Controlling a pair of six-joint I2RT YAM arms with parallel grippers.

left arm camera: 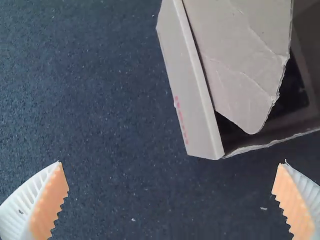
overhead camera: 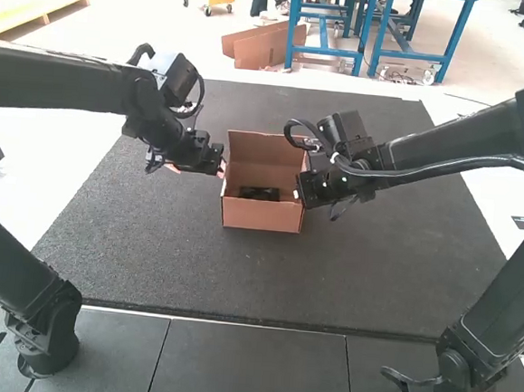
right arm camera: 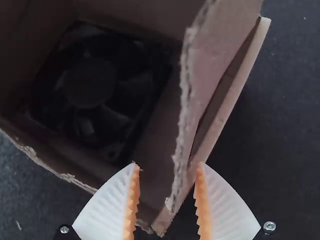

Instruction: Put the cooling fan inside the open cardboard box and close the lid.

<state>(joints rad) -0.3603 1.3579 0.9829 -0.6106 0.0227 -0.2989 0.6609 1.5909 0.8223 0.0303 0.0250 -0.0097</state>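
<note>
The open cardboard box (overhead camera: 261, 210) stands mid-mat with the black cooling fan (overhead camera: 260, 193) lying flat on its bottom. The fan (right arm camera: 95, 100) is also seen in the right wrist view. My right gripper (overhead camera: 312, 189) is at the box's right side, and its fingers (right arm camera: 131, 200) are opening around the upright side flap (right arm camera: 210, 90), one inside and one outside. Just off the box's left wall, low over the mat, my left gripper (overhead camera: 203, 161) is wide open with nothing between its pads (left arm camera: 47, 200). In the left wrist view the left flap (left arm camera: 240, 65) leans in over the box (left arm camera: 192, 110).
The box rests on a dark mat (overhead camera: 150, 233) with free room on all sides. The back flap (overhead camera: 266, 148) stands upright. Both arms' bases (overhead camera: 43, 324) are at the near edge.
</note>
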